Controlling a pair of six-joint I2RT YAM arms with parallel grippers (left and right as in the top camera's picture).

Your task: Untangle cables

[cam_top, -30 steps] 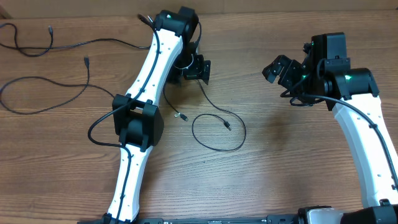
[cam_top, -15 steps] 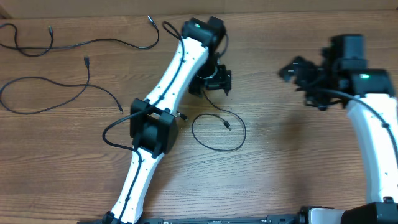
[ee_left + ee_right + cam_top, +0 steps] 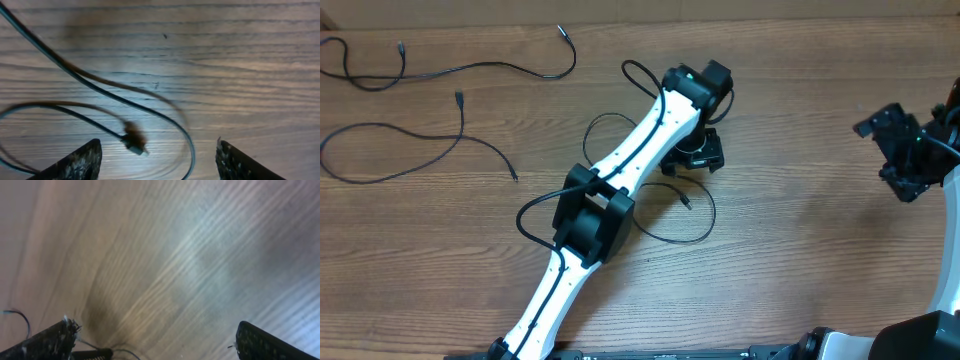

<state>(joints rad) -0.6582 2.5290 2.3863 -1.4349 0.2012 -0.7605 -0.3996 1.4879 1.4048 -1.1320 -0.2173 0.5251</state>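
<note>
Three thin black cables lie apart on the wooden table. One cable (image 3: 470, 68) runs along the far left edge, and a second cable (image 3: 390, 128) curves below it. A third cable forms a loop (image 3: 672, 222) at the centre. My left gripper (image 3: 692, 163) hovers over the loop's far side. In the left wrist view the loop's strand (image 3: 95, 86) crosses the wood, and its silver-tipped plug (image 3: 134, 143) lies on the table between the fingers. That left gripper (image 3: 157, 161) is open and touches nothing. My right gripper (image 3: 890, 152) hangs open at the right edge, and in the right wrist view the right gripper (image 3: 155, 342) is over bare wood.
The left arm (image 3: 610, 200) stretches diagonally from the front edge to the centre and covers the loop's near-left part. Its own thick black cable (image 3: 605, 120) arcs beside the forearm. The right arm's base (image 3: 945, 300) stands at the front right.
My left arm has swung right, from the far centre-left to above the loop, and its jaws have narrowed somewhat. The right arm has drawn back toward the right edge. The cables have not moved.
</note>
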